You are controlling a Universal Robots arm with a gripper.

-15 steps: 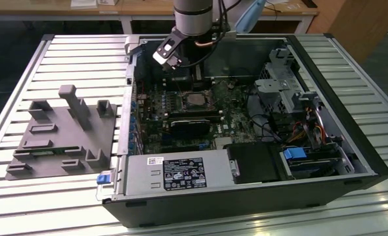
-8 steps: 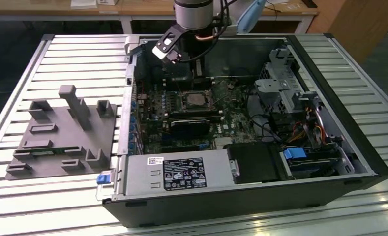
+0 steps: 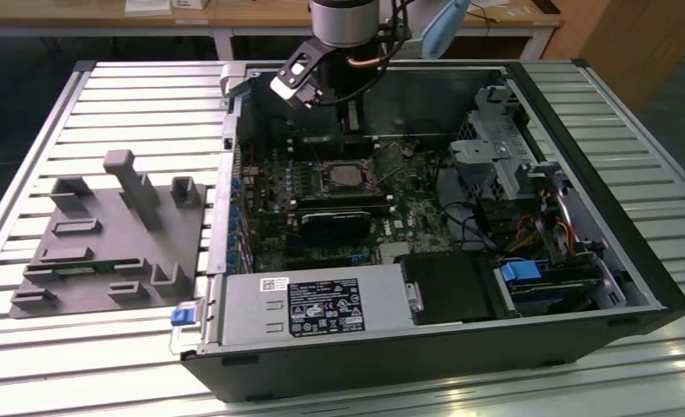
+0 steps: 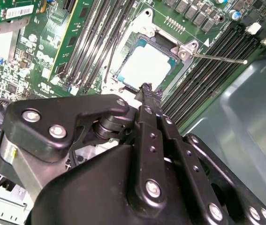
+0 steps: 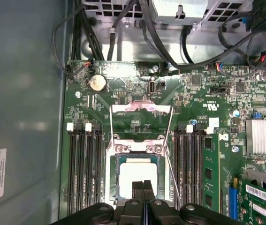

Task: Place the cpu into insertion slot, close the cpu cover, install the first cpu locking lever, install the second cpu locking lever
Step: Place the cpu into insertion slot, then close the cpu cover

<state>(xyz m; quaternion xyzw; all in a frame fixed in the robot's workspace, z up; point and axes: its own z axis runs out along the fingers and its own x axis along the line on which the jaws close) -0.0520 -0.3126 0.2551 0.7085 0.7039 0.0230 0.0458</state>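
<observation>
The cpu [image 5: 137,177] lies flat, silvery top up, inside the insertion slot [image 5: 115,165] on the green motherboard; it also shows in the second wrist view [image 4: 147,64]. The cpu cover [image 5: 141,108] stands swung open behind the socket, with the board visible through its window. A thin locking lever [image 4: 217,57] sticks out unlatched, and another lever [image 5: 171,164] runs beside the socket. My gripper [image 5: 143,186] hangs just above the cpu's near edge, its black fingers [image 4: 144,93] pressed together and holding nothing. From the exterior view the gripper [image 3: 351,130] is over the socket [image 3: 345,176].
Long black memory slots [image 5: 83,164] flank the socket on both sides. Black cables [image 5: 189,51] cross behind the board. The case wall [image 5: 25,117] is close on one side. A grey fixture [image 3: 110,234] sits at the exterior view's left, and a power supply [image 3: 307,304] in front.
</observation>
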